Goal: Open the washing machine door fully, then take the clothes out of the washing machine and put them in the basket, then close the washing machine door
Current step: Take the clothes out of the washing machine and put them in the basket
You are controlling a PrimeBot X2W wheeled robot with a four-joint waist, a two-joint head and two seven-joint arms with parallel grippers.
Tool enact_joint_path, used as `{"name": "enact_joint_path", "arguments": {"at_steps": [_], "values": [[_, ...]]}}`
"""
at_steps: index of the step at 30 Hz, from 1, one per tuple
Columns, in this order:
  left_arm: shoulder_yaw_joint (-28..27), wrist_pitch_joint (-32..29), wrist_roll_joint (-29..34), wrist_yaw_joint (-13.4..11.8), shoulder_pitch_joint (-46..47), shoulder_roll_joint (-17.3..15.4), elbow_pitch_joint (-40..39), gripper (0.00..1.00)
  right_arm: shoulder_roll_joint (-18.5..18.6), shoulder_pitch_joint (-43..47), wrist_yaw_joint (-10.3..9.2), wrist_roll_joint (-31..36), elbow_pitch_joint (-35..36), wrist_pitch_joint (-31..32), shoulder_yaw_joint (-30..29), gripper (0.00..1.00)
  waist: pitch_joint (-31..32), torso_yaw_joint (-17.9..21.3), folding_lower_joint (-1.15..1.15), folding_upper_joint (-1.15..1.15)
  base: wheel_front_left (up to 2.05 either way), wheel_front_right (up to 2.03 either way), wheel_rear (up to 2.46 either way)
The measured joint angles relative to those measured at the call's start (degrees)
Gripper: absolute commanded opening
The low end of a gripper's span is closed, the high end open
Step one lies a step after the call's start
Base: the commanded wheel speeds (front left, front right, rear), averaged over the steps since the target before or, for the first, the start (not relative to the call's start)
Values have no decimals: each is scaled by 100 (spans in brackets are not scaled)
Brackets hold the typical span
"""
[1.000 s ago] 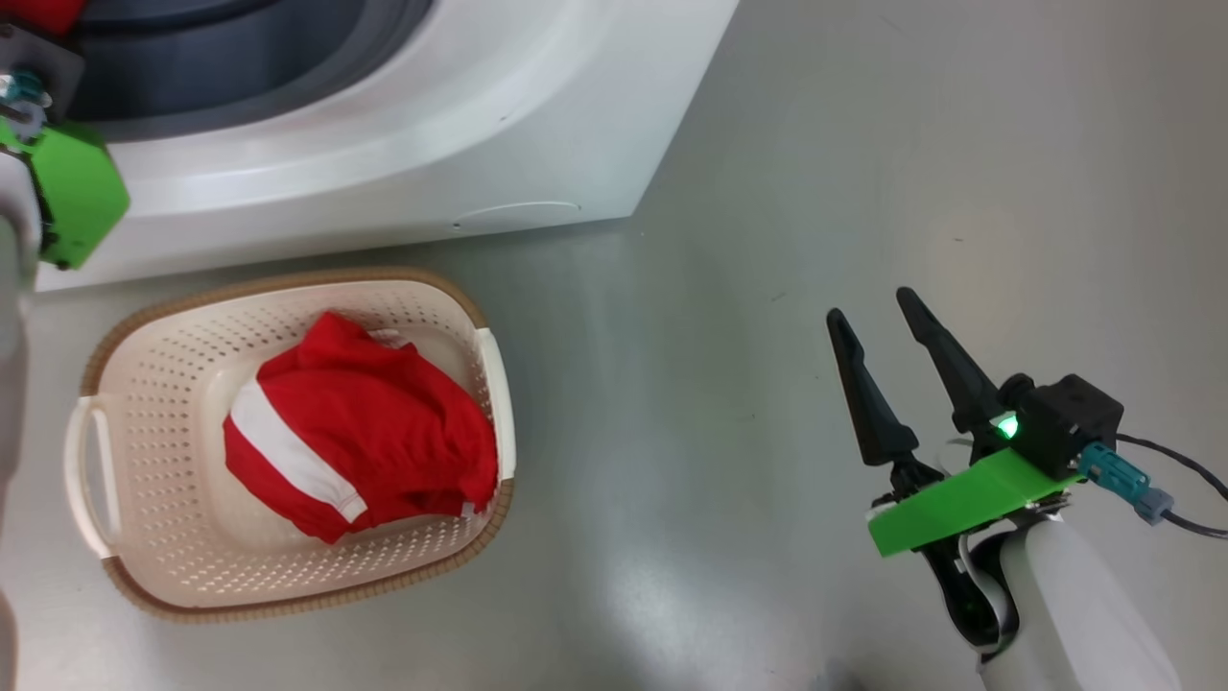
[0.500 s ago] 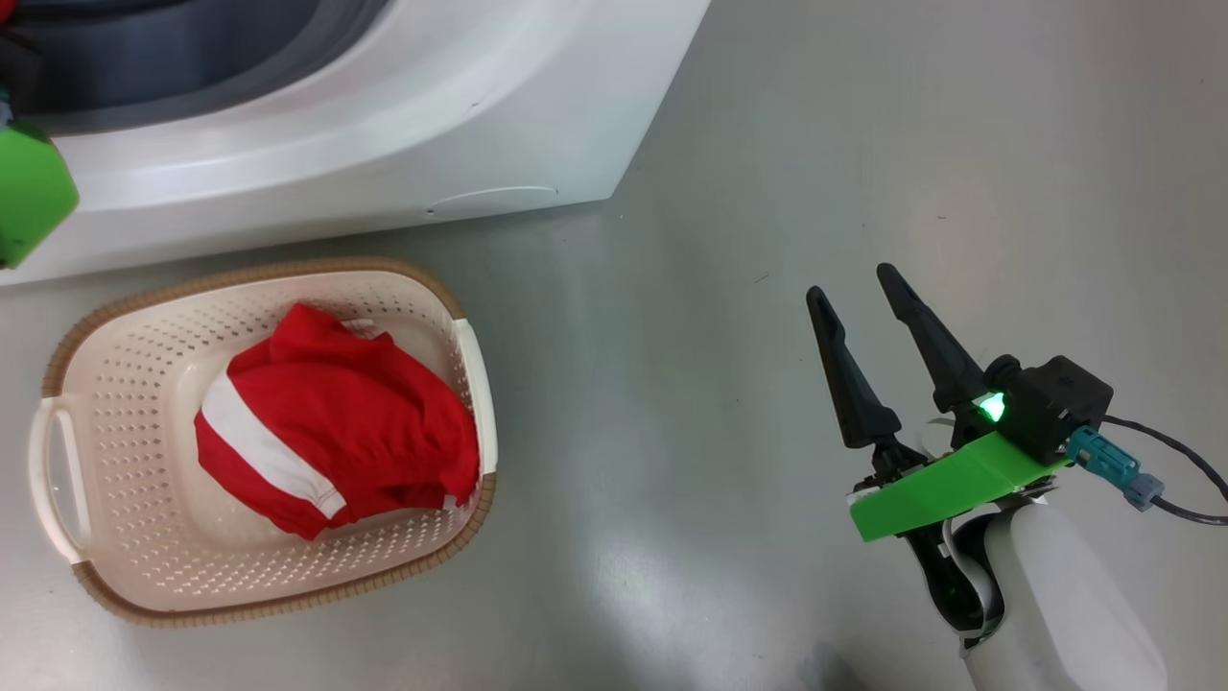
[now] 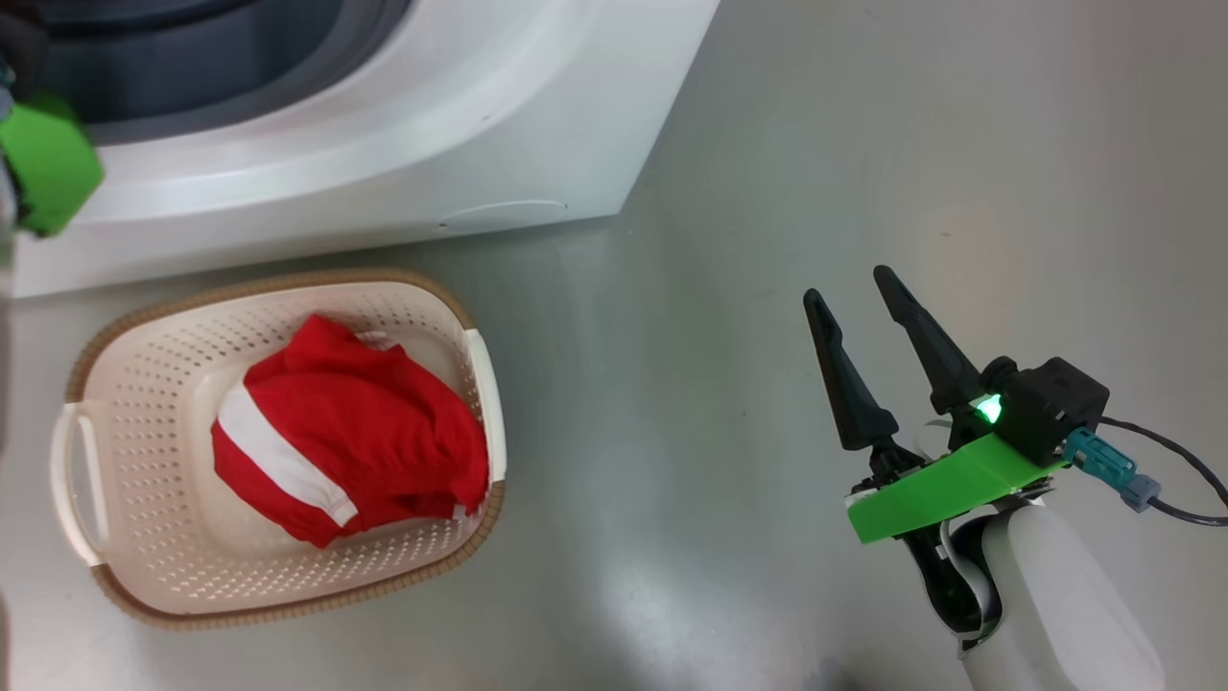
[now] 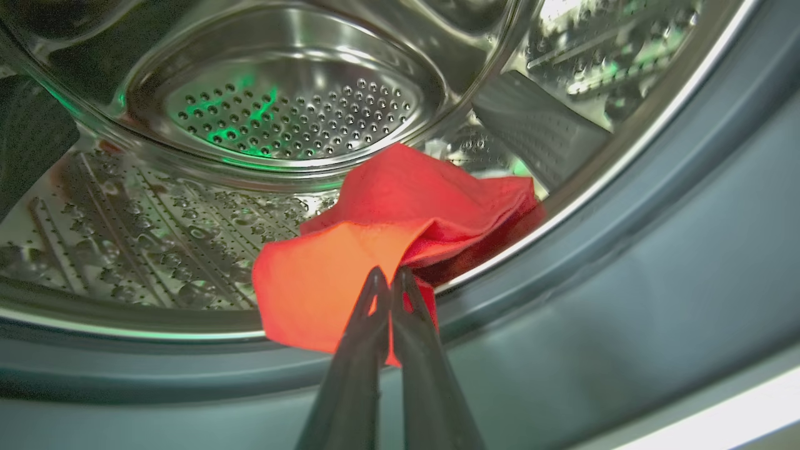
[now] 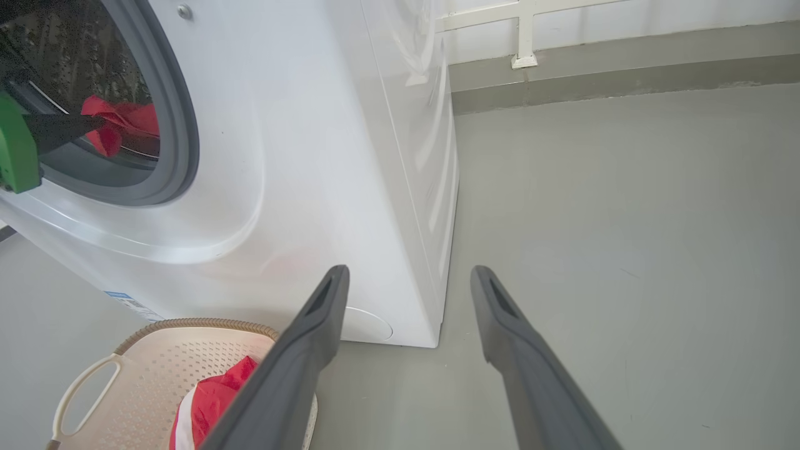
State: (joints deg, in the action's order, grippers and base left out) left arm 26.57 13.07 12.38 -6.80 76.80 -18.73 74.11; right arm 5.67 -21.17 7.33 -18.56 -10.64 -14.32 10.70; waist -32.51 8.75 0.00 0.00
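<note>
Clothes pinched by left gripper in washing machine — blue label unreadable

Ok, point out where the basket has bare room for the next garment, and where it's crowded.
Free: the bare bottom of the basket between its left handle and the red garment, plus a strip along the near rim. Crowded: the right side, where the garment is bunched against the right handle. The floor between basket and right gripper is also bare.
</note>
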Motion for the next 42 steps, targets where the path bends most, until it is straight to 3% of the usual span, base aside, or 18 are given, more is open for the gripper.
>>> {"name": "enact_joint_path", "arguments": {"at_steps": [4,8,16,29,42], "values": [[-293,124,-472,32,-110,229,-212,0,9,10,0,0,-20,0,-19,100,130,-55,0,0,0,0,0],[-608,136,-967,215,-500,421,-793,0,30,58,0,0,-22,0,-27,100,289,-126,0,0,0,0,0],[-1504,140,-2225,821,-1588,756,-2312,0,100,322,0,1,-105,0,-29,100,683,-259,0,0,0,0,0],[-2218,138,-2838,1265,-3061,1361,-3867,0,323,788,0,0,-157,0,-208,100,1389,-532,0,0,0,0,0],[-2716,140,-3345,1368,-4725,1590,-5835,0,399,1197,0,-18,-131,0,-452,100,1879,-826,0,0,0,0,0]]}}
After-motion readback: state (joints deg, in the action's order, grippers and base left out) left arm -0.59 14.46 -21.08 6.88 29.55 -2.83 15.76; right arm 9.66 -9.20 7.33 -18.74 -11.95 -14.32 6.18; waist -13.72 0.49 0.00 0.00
